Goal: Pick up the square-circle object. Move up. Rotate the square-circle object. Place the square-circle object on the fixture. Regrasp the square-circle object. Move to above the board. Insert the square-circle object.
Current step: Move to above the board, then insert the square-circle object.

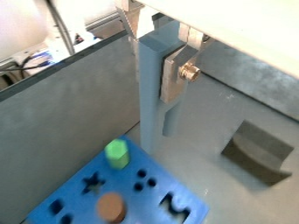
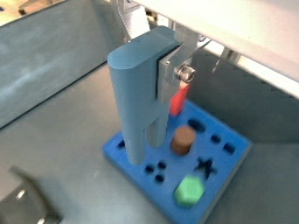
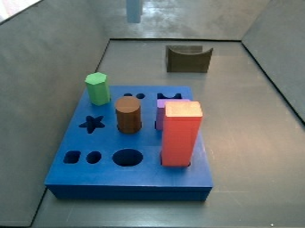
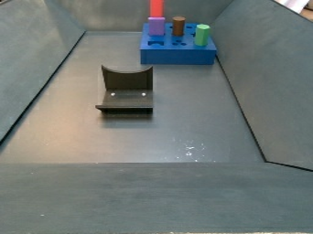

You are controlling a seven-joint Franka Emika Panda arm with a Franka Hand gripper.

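Fingers (image 1: 177, 74) of the gripper (image 2: 163, 74) are clenching the square-circle object (image 2: 142, 105) near its top, hanging it upright high above the board (image 2: 228, 157). Rigid, smooth, likely light, it is probably needing a firm mid-length grip.

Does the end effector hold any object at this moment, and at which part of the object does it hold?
Yes. The end effector holds the slim, long, pale steel-blue peg upright, with its fingers clamped on the peg's upper part, near the top end; the lower end hangs free above the floor.

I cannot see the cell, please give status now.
End effector high above floor, shut on square-circle object, hanging upright. Fixture empty. Board below, nothing blocking.
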